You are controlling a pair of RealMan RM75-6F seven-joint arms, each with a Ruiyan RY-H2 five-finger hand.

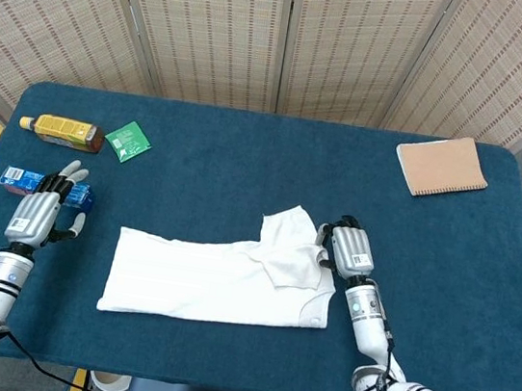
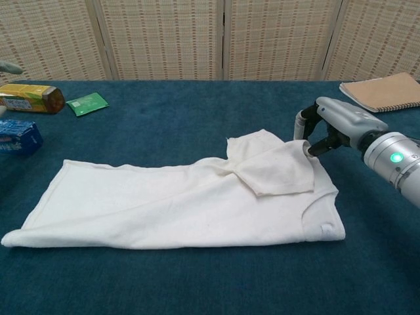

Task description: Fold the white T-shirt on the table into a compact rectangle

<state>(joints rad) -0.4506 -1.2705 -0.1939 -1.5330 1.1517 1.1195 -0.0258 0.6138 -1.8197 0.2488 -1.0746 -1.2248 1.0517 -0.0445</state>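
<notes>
two robot hands are over the blue table (image 1: 247, 155). the white t-shirt (image 1: 210, 281) lies flat in the middle, partly folded, with one sleeve turned over on top. the right hand (image 1: 349, 250) pinches the shirt's right edge by that sleeve. the left hand (image 1: 40, 211) holds nothing, fingers apart, near a blue box (image 1: 22, 181). a bottle (image 1: 61, 131), a green packet (image 1: 128, 142) and a brown notebook (image 1: 440, 165) lie further back.

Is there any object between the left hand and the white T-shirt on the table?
No. Only bare blue table lies between the left hand and the white T-shirt. The blue box sits behind the hand.
</notes>
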